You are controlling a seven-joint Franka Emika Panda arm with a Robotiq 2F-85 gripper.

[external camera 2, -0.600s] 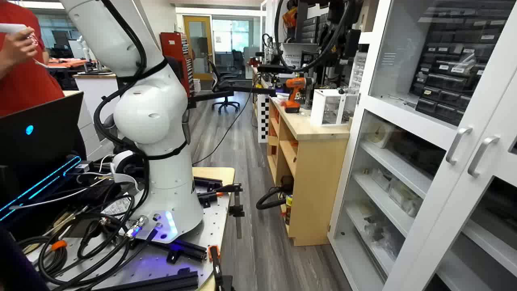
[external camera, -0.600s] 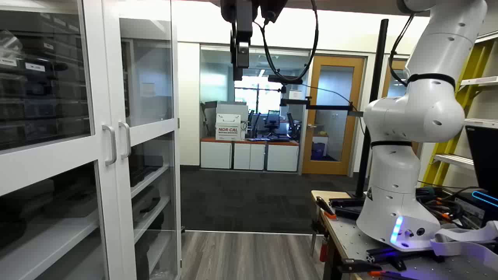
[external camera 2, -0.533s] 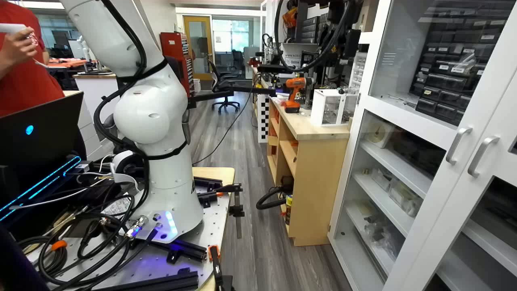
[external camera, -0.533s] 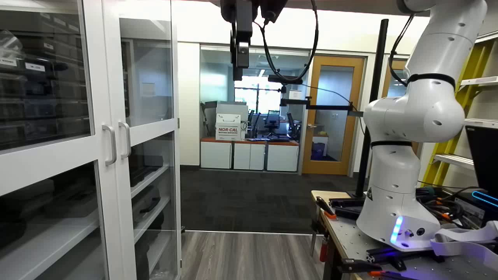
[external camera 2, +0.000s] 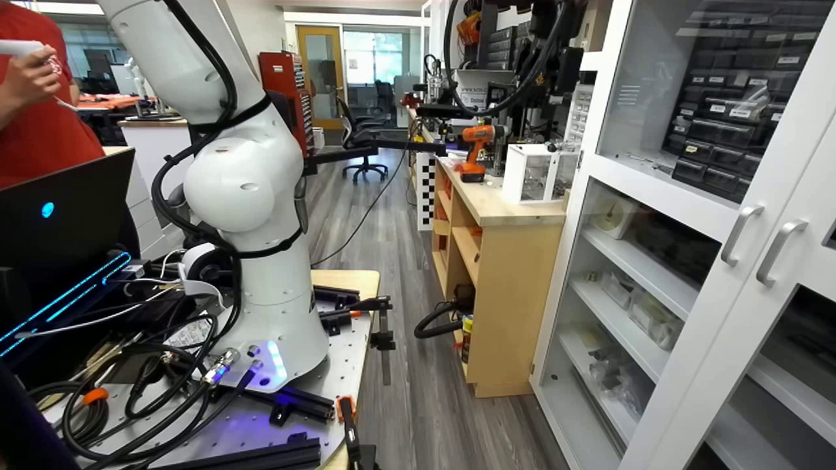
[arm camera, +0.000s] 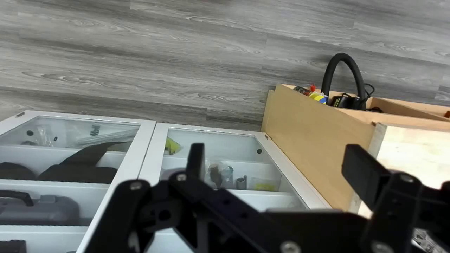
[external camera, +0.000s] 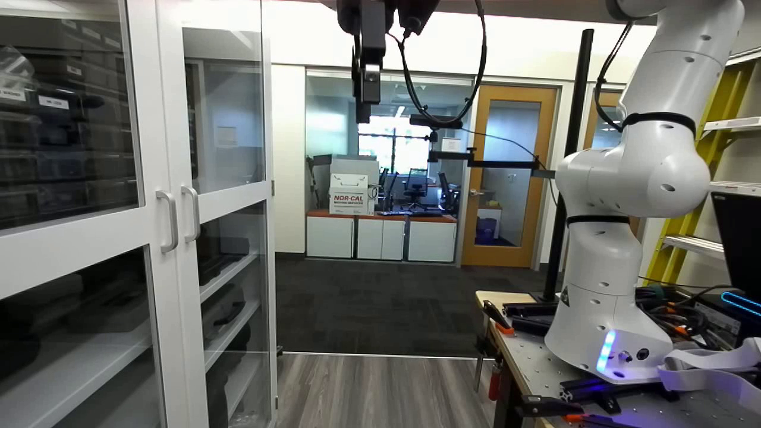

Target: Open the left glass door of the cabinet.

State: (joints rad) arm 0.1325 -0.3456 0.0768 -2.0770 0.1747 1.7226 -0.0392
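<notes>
The white cabinet (external camera: 189, 309) shows in both exterior views with its doors shut. Its left glass door (external camera: 71, 245) has dark bins behind the pane and is nearer the camera there; it also shows in an exterior view (external camera 2: 653, 192). Its vertical handle (external camera: 172, 220) also shows there (external camera 2: 737, 236), beside the right door's handle. In the wrist view the left door (arm camera: 296, 180) lies beyond the fingers, against a wooden workbench. My gripper (external camera: 364, 107) hangs in the air, apart from the cabinet. In the wrist view the gripper (arm camera: 275, 158) is open with its fingers wide apart, holding nothing.
The wooden workbench (external camera 2: 516, 294) adjoins the cabinet and bears an orange drill (external camera 2: 479, 153). A black hose (arm camera: 341, 58) sticks out of its shelf. A laptop (external camera 2: 62, 222) and cables stand by the robot base. A person in red (external camera 2: 46, 124) stands behind.
</notes>
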